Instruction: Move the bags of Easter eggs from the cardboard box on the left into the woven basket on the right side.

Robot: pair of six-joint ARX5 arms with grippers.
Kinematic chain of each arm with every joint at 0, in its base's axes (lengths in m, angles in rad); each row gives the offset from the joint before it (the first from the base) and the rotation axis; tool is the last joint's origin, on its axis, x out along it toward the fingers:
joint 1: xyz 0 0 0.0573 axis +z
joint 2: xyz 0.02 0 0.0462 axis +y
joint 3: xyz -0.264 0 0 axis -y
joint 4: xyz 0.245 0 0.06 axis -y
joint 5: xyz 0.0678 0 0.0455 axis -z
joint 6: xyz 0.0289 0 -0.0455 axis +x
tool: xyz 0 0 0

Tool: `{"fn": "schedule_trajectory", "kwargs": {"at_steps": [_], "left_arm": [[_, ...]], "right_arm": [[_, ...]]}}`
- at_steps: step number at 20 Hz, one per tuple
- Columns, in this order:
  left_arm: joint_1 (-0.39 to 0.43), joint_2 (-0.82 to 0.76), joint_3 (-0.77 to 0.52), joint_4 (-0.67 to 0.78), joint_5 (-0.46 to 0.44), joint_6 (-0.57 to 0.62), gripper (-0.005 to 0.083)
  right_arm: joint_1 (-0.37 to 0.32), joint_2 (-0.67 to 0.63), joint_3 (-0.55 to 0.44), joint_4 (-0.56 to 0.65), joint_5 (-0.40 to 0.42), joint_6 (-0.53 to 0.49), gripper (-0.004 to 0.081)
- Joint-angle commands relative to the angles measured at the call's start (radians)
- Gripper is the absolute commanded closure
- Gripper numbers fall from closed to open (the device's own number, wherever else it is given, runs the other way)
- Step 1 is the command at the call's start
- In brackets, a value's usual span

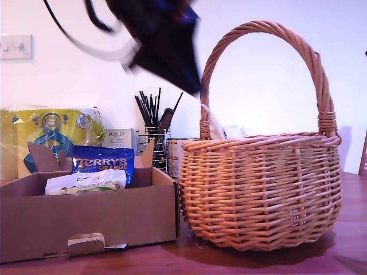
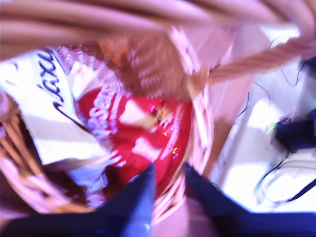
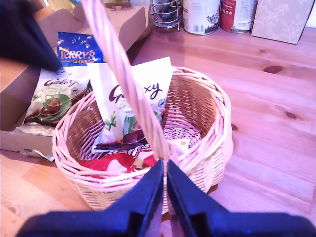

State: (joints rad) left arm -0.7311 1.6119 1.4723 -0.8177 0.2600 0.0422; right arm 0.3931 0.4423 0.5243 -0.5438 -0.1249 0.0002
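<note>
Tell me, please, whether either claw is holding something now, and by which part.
Nothing seems held. My first claw is open over the red-and-white packet in the woven basket; my second claw is shut, empty.

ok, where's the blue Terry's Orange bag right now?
The Terry's Orange bag is in the cardboard box on the exterior view's left, propped upright behind a white Galaxy bag, not yet in the woven basket.

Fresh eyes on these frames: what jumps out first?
The large tan wicker basket with its tall arched handle fills the exterior view's right, a white Galaxy packet and a red-and-white packet already inside. At that view's left, the shallow brown cardboard box holds the blue Terry's Orange bag and another Galaxy packet.
</note>
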Motion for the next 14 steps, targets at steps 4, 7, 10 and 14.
{"fn": "schedule_trajectory", "kwargs": {"at_steps": [4,7,10,14], "left_arm": [[0.088,-0.17,-0.142,0.1,-0.033,0.031,0.0794],[0.157,-0.288,-0.311,0.236,-0.026,0.086,0.0794],[0.247,-0.413,-0.534,0.388,0.024,0.139,0.0794],[0.354,-0.479,-0.697,0.475,0.129,0.334,0.0794]], "right_arm": [[-0.001,0.0,0.022,0.008,-0.003,0.003,0.0782],[-0.001,0.0,0.022,0.011,-0.003,0.003,0.0782],[-0.001,0.0,0.022,0.01,-0.003,0.003,0.0782],[-0.001,0.0,0.022,0.011,-0.003,0.003,0.0782]]}}
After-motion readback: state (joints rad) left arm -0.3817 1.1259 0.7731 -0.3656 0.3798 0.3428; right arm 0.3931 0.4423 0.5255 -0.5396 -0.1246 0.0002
